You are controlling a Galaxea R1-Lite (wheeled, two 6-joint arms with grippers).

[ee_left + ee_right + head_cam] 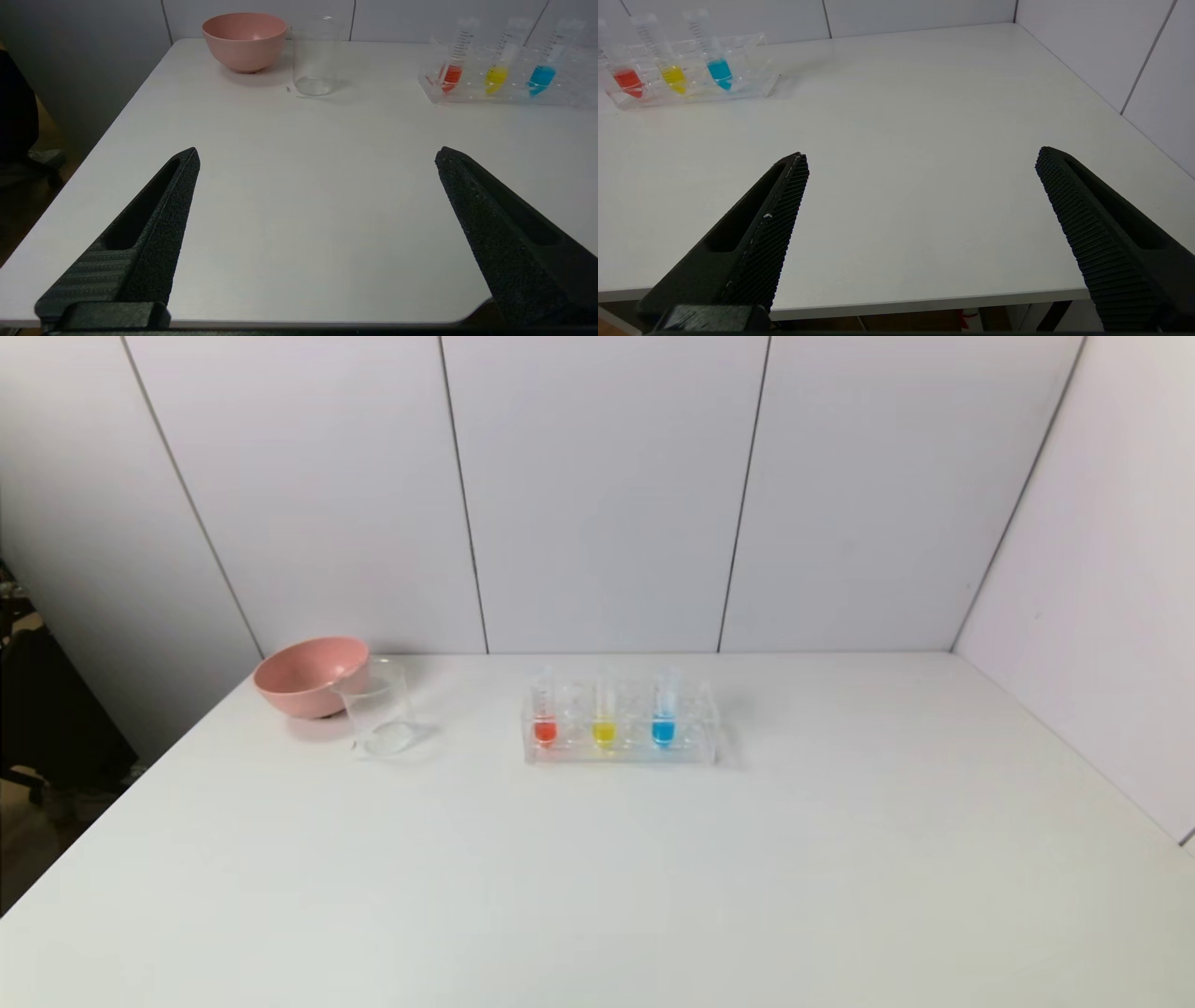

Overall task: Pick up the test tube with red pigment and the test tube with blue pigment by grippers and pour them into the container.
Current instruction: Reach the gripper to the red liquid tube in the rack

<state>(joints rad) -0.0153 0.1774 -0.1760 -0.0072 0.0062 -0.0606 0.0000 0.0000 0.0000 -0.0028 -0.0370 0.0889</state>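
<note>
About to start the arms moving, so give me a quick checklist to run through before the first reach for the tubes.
1. Left gripper open, nothing between its fingers: ok.
2. Right gripper open and empty: ok.
3. Red tube and blue tube upright in the rack, liquid at the bottom: ok.
4. Yellow tube stands between them, not a target; room for fingers beside it: cannot tell.
5. Beaker upright, looks empty, on the left near the pink bowl: ok.
6. Bare table between both grippers and the rack: ok.

Bright, even light; soft shadows.
</note>
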